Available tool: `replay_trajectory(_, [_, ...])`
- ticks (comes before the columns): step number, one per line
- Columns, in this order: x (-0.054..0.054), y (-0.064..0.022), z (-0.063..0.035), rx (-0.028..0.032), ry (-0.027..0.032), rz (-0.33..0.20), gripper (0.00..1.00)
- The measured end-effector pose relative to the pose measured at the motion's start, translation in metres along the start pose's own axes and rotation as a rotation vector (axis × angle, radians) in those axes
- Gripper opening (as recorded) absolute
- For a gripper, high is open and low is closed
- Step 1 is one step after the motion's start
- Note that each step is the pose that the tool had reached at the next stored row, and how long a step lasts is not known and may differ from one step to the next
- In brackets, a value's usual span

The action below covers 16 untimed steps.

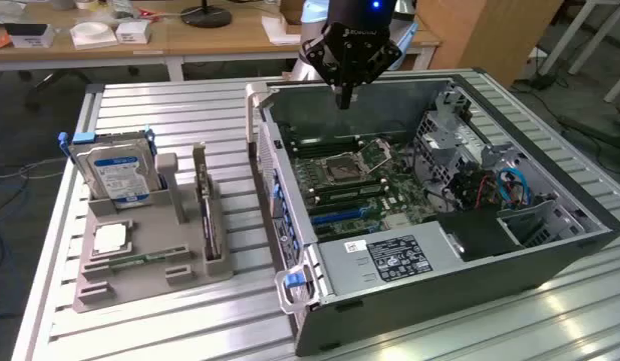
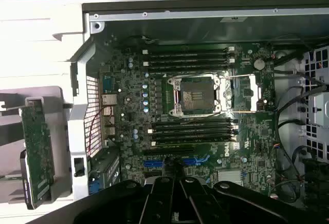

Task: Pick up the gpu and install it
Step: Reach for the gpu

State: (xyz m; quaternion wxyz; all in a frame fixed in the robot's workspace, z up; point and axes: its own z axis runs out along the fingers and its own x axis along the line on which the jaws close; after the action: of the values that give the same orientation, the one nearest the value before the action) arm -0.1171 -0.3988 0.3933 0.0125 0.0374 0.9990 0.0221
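The gpu [image 1: 202, 203] stands on edge in a slot of the grey holder [image 1: 139, 282], at the exterior view's left of the open computer case [image 1: 551, 256]. In the wrist view the gpu [image 2: 36, 152] appears as a thin green-brown card beside the case wall. My gripper [image 1: 344, 101] hangs above the rear of the case, over the motherboard [image 1: 355, 180], fingers shut and holding nothing. It is well apart from the gpu. My gripper [image 2: 180, 196] points down at the motherboard [image 2: 123, 95], near the processor socket.
The holder also carries a silver hard drive [image 1: 114, 173], a processor chip [image 1: 109, 238] and a memory stick [image 1: 139, 259]. A power supply [image 1: 390, 259] and drive cage with cables [image 1: 490, 180] occupy the case. The slatted metal table [image 1: 180, 105] lies under everything.
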Motion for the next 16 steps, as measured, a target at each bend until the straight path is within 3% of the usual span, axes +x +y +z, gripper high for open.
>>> replay_trajectory(16, [0.0073, -0.0006, -0.0002, 0.0, 0.0, 0.0, 0.1])
